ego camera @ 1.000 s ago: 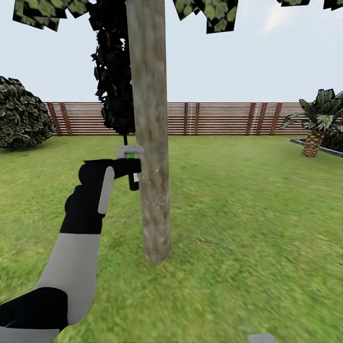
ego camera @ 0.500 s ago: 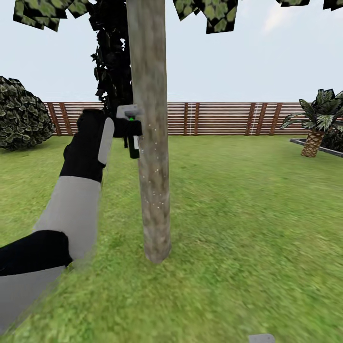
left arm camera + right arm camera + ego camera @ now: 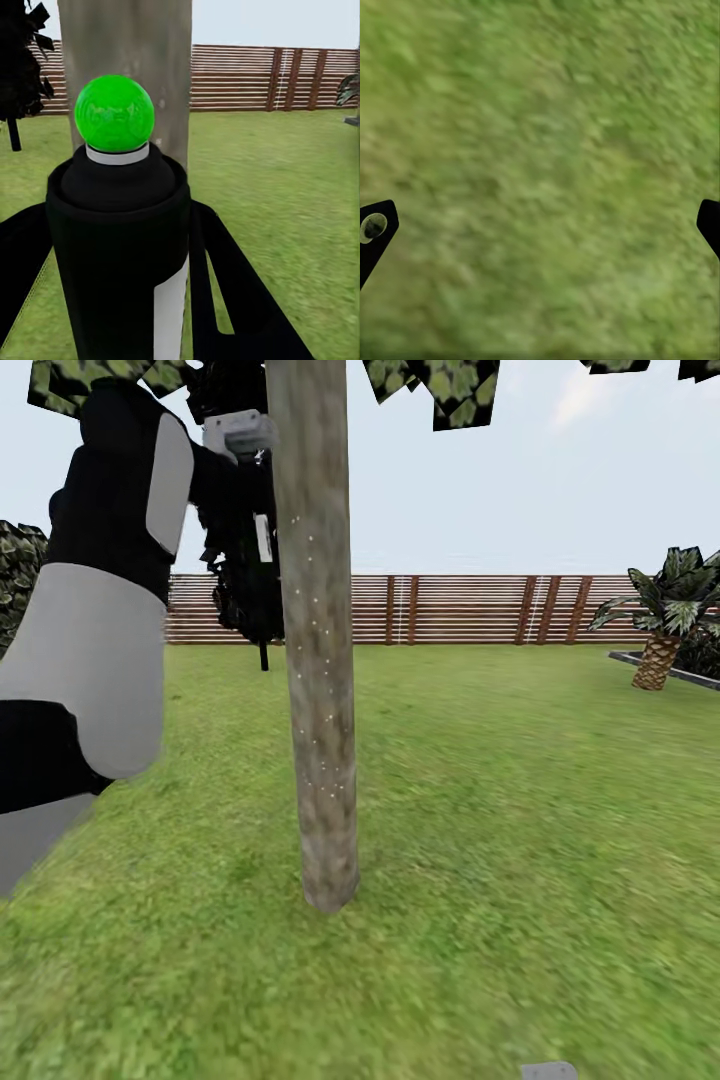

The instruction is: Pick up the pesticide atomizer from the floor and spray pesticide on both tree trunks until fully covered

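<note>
Left gripper (image 3: pixel 262 480): clamped on the near-black cylindrical pesticide atomizer (image 3: pixel 120 247), green-knobbed.
Mottled grey-brown tree trunk (image 3: pixel 318 660): just beyond the atomizer.
Right gripper (image 3: pixel 540 225): fingers spread wide, above blurred green lawn (image 3: pixel 547 150).

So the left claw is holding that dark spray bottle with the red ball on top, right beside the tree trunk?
Nearly: the ball on top is green, not red, as the left wrist view shows. The left claw does hold the dark spray bottle right beside the tree trunk.

Head view faces forward and slightly down over the lawn (image 3: pixel 520 840), tree trunk (image 3: pixel 318 660) near, fence (image 3: pixel 450 608) far. Left wrist view looks level at the same trunk (image 3: pixel 142 60) and fence (image 3: pixel 262 79), very close. Right wrist view points straight down at grass (image 3: pixel 540 172).
</note>
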Controlling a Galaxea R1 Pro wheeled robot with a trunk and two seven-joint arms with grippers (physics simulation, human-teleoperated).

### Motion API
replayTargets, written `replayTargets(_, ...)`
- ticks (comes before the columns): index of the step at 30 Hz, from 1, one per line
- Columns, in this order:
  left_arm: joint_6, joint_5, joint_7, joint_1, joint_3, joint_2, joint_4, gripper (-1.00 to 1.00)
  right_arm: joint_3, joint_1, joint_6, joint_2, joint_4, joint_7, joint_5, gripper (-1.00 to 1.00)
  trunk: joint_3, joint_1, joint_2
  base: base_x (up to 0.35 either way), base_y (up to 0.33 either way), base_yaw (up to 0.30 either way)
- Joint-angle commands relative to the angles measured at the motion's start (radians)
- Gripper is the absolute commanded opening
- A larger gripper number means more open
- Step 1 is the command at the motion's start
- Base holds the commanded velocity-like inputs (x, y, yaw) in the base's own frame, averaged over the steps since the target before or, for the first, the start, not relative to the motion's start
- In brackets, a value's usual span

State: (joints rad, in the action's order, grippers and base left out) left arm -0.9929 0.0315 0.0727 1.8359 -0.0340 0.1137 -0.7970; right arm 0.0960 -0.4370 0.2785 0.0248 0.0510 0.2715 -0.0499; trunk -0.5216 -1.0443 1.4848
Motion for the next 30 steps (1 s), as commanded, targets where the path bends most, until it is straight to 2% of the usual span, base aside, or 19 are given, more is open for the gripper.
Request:
replayTargets(1, -0.004, 0.002, 0.001, 0.009, -0.004, 0.001, 0.001, -1.00, 0.006, -0.002, 0.004, 0.000, 0.004, 0.006, -0.005, 1.00, -0.001, 0.000, 0.000, 0.000, 0.000, 0.000)
replayTargets(3, -0.004, 0.002, 0.001, 0.028, -0.004, 0.001, 0.006, -1.00, 0.007, -0.002, 0.004, 0.000, 0.004, 0.006, -0.005, 1.00, -0.001, 0.000, 0.000, 0.000, 0.000, 0.000)
replayTargets(5, -0.003, 0.002, 0.001, 0.038, -0.012, 0.001, 0.057, -1.00, 0.007, -0.002, 0.004, 0.000, 0.004, 0.006, -0.005, 1.00, -0.001, 0.000, 0.000, 0.000, 0.000, 0.000)
replayTargets(11, 0.017, 0.003, -0.005, 0.041, -0.031, 0.005, 0.275, -1.00, 0.007, -0.002, 0.004, 0.000, 0.004, 0.006, -0.006, 1.00, -0.001, 0.000, 0.000, 0.000, 0.000, 0.000)
replayTargets(13, 0.091, 0.004, -0.006, 0.042, -0.032, 0.006, 0.394, -1.00, 0.007, -0.002, 0.004, 0.000, 0.004, 0.006, -0.006, 1.00, -0.001, 0.000, 0.000, 0.000, 0.000, 0.000)
replayTargets(14, 0.223, 0.005, -0.006, 0.042, -0.033, 0.007, 0.552, -1.00, 0.007, -0.002, 0.004, 0.000, 0.004, 0.006, -0.006, 1.00, -0.001, 0.000, 0.000, 0.000, 0.000, 0.000)
replayTargets(16, 0.299, 0.005, -0.006, 0.042, -0.033, 0.007, 0.647, -1.00, 0.007, -0.002, 0.004, 0.000, 0.004, 0.006, -0.006, 1.00, -0.001, 0.000, 0.000, 0.000, 0.000, 0.000)
replayTargets(20, 0.356, 0.005, -0.004, 0.042, -0.034, 0.007, 0.727, -1.00, 0.007, -0.002, 0.004, 0.000, 0.004, 0.006, -0.006, 1.00, -0.001, 0.000, 0.000, 0.000, 0.000, 0.000)
replayTargets(27, 0.391, 0.005, -0.004, 0.042, -0.034, 0.007, 0.759, -1.00, 0.007, -0.002, 0.004, 0.000, 0.004, 0.006, -0.007, 1.00, -0.001, 0.000, 0.000, -0.009, 0.000, 0.000)
replayTargets(30, 0.394, 0.005, -0.004, 0.041, -0.034, 0.007, 0.760, -1.00, 0.007, -0.002, 0.004, 0.000, 0.004, 0.006, -0.006, 1.00, -0.001, 0.000, 0.000, -0.216, 0.000, 0.000)
